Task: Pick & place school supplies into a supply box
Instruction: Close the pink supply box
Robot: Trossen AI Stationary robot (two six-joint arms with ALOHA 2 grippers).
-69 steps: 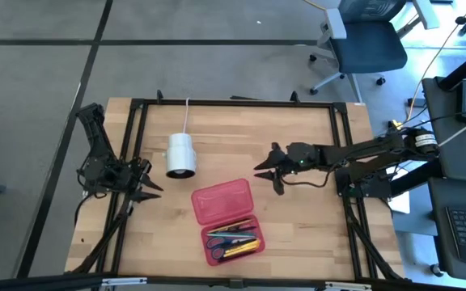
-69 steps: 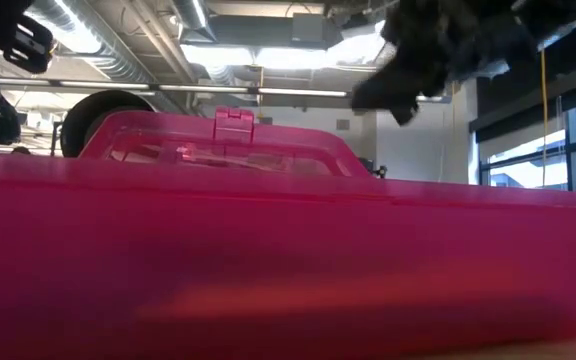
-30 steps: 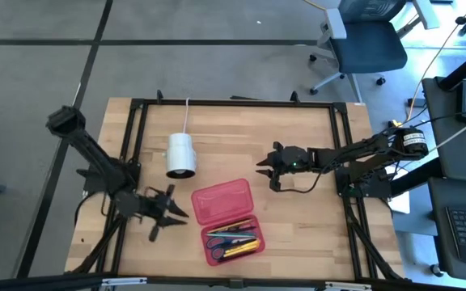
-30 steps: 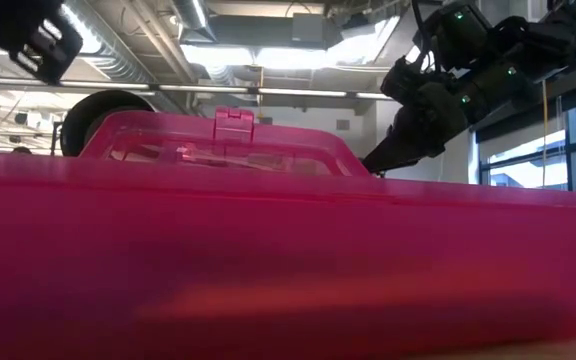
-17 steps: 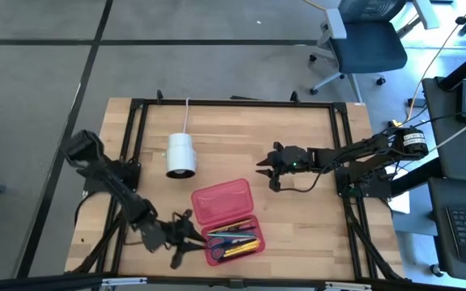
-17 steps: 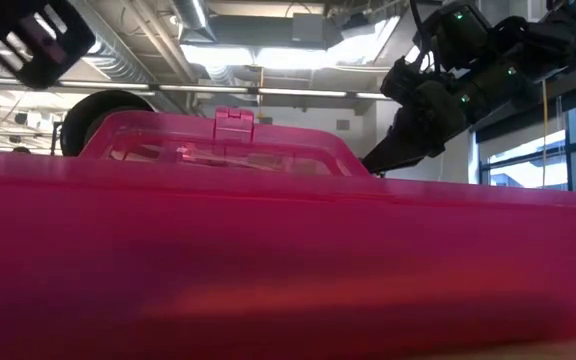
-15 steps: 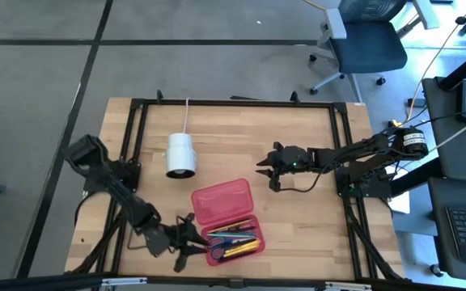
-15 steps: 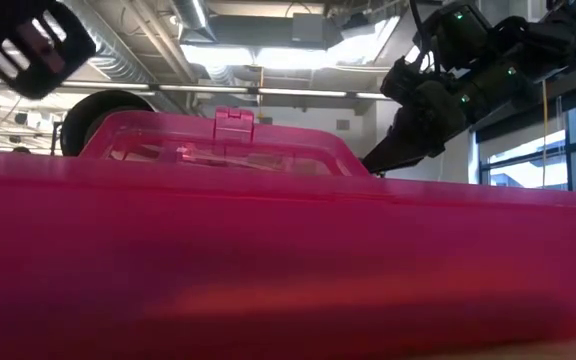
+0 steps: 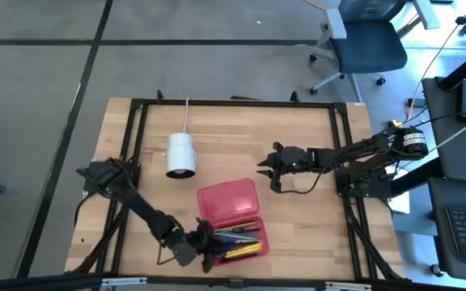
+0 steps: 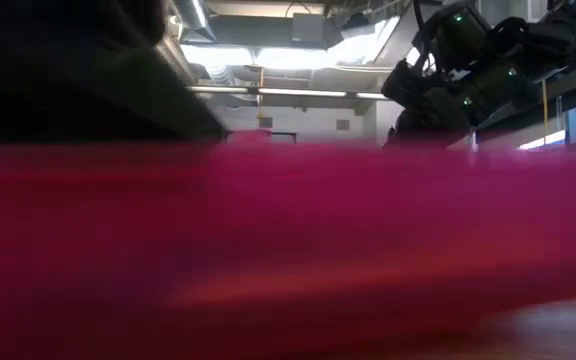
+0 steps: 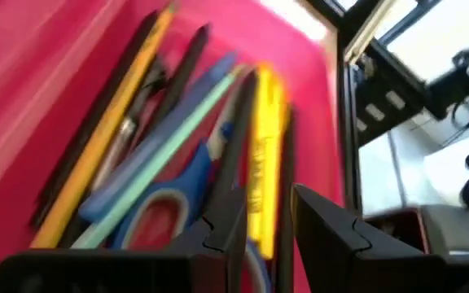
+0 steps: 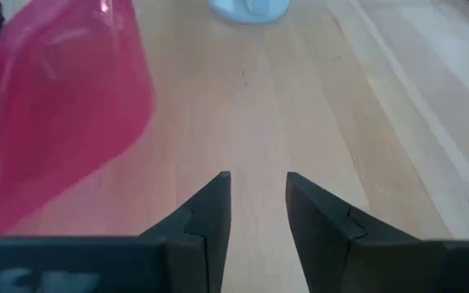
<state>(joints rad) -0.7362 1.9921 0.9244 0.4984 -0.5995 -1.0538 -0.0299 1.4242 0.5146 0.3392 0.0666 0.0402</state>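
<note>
Supply box [image 9: 231, 218]: red translucent case, lid swung open, lay on the wooden desk [image 9: 241, 133] near its front edge, about mid-width. In the low view it filled nearly the whole width as a red band [image 10: 288, 250].

School supplies [image 9: 235, 239]: lay together lengthwise in the front tray of the case. The left wrist view showed a yellow pencil [image 11: 100, 138], a pale green pencil [image 11: 165, 142], a dark pen [image 11: 181, 69], a yellow marker with dark print [image 11: 263, 155] and blue-handled scissors [image 11: 173, 199], packed side by side and partly overlapping.

Left gripper [image 9: 206, 244]: at the left end of the tray, directly over the supplies, arm stretched along the front of the desk. Fingers [image 11: 226, 224] stood slightly parted with nothing between them; the yellow marker showed through the gap.

Right gripper [image 9: 267, 172]: hung over bare desk, to the right of the case and apart from it. Fingers [image 12: 210, 207] were parted, grasping nothing; only wood showed between them.

White cylinder [image 9: 180, 155]: lay on the desk behind and to the left of the case, well apart from it, its cord [image 9: 187, 113] running to the far edge.

Office chair [image 9: 366, 40]: on the floor beyond the far right corner of the desk.
</note>
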